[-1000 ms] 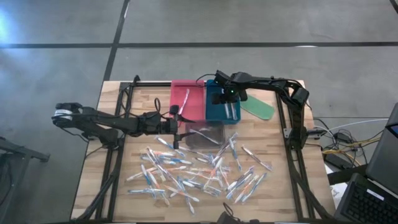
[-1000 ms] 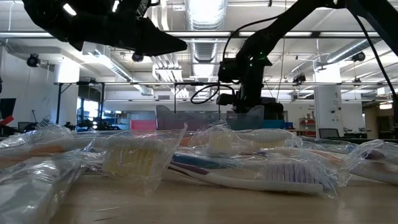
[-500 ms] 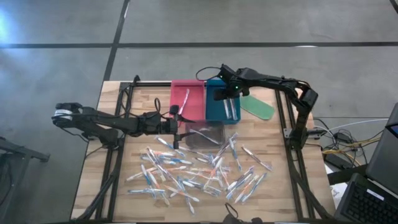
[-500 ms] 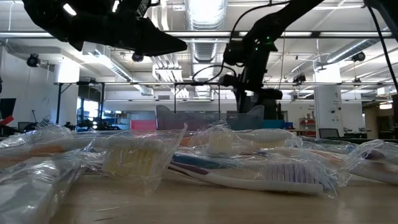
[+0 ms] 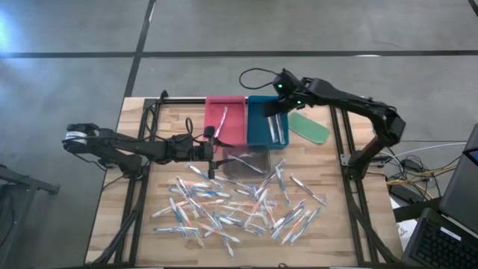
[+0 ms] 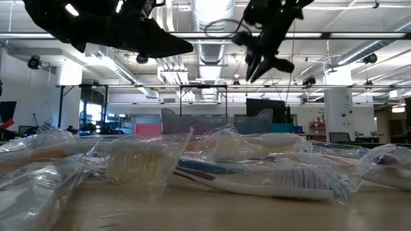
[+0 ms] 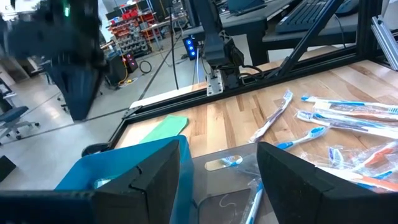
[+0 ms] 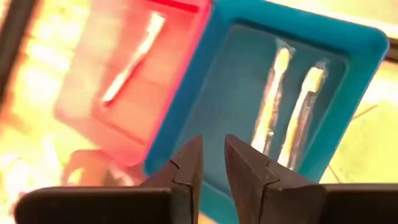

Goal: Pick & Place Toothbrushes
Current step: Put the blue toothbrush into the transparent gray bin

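Observation:
Several toothbrushes (image 5: 239, 205) in clear wrappers lie scattered on the near half of the wooden table. One lies in the red tray (image 5: 225, 119), and two lie side by side (image 8: 292, 106) in the blue tray (image 5: 261, 128). My right gripper (image 8: 211, 155) hangs well above the blue tray, slanting down, with its fingers a narrow gap apart and nothing between them. My left gripper (image 5: 218, 149) stands level and open at the left end of the clear tray (image 5: 246, 161). A toothbrush (image 7: 227, 162) lies in that tray.
A flat green oblong piece (image 5: 308, 127) lies to the right of the blue tray. A black frame (image 5: 340, 142) runs along the table's edges. The three trays sit close together at the far middle. Bare wood shows at the table's left and right sides.
My right gripper has risen from low inside the blue tray to high above it and has tipped as it went. The two toothbrushes have stayed in the blue tray.

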You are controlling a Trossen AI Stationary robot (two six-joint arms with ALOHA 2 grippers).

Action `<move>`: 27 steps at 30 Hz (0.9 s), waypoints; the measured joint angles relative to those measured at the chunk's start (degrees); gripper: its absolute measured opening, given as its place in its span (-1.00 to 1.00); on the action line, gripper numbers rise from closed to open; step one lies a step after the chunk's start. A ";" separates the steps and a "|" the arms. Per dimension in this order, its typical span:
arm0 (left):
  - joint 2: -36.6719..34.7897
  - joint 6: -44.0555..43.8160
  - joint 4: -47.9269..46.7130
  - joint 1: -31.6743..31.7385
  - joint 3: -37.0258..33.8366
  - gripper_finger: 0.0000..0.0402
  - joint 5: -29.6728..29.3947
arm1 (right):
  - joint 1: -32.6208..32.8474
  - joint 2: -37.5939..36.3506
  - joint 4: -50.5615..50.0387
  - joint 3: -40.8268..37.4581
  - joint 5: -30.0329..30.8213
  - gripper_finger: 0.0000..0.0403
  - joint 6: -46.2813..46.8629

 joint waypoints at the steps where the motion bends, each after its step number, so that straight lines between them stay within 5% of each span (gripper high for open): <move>1: -0.01 0.00 -0.01 0.00 0.00 0.09 -0.01 | 0.54 -1.28 0.01 0.00 0.02 -0.72 -0.25; 17: -0.01 0.00 -0.26 0.02 0.00 0.09 0.00 | 15.50 -15.40 -0.05 0.00 1.19 -0.92 -2.77; 27: -0.01 -0.68 -1.03 0.07 0.00 0.09 0.00 | 30.09 -16.83 -9.14 0.00 9.37 -0.94 -2.82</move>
